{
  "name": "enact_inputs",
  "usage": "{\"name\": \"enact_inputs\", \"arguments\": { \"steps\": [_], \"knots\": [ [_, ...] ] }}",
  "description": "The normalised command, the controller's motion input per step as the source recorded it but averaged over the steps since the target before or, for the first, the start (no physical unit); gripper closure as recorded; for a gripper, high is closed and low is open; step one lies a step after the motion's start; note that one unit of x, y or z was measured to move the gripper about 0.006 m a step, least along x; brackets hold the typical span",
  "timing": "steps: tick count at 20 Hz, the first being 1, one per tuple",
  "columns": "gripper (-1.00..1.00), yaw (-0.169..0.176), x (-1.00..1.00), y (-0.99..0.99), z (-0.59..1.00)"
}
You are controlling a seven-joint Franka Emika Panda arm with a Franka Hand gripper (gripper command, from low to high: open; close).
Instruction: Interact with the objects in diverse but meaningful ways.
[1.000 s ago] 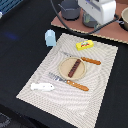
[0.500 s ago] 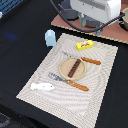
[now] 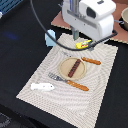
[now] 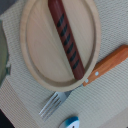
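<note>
The robot's pincer [image 3: 76, 36] hangs low over the far part of the woven beige placemat [image 3: 102, 95], just beside the flat yellow rectangular packet with red print [image 3: 82, 44]. Its fingers are partly hidden behind the white arm body, and they do not show in the wrist view, so I cannot tell how far it is open or if it holds something.

Next outward is the tan round wooden plate [image 3: 64, 69], where the dark-brown stick with darker stripes [image 3: 74, 68] lies across the middle; the wrist view looks straight down on it [image 4: 65, 39]. Beside the plate lie a fork with an orange handle [image 3: 70, 81] and a second orange-handled piece of cutlery [image 3: 91, 61] on the other side. The pale-blue faceted cup-like block [image 3: 49, 38] stands near the far corner of the mat, toward the exterior view's left. The small white oblong piece [image 3: 42, 86] lies on the near part of the mat, well apart from the pincer.

I judge the arm is between objects, choosing a target. The stick or the packet seems nearest; the next move needs lowering and aligning the fingers across the chosen thing.
</note>
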Motion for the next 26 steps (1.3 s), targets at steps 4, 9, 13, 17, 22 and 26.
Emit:
{"name": "enact_inputs", "arguments": {
  "steps": [4, 9, 13, 17, 22, 26],
  "knots": [
    [-1.00, -0.008, 0.12, -0.13, -0.28],
    [-1.00, 0.000, 0.10, -0.12, -0.30],
    [-1.00, 0.000, 0.18, -0.18, -0.23],
    [-1.00, -0.004, 0.30, -0.34, -0.07],
    [-1.00, -0.004, 0.30, -0.37, -0.03],
    [-1.00, -0.007, 0.26, -0.31, -0.08]
  ]
}}
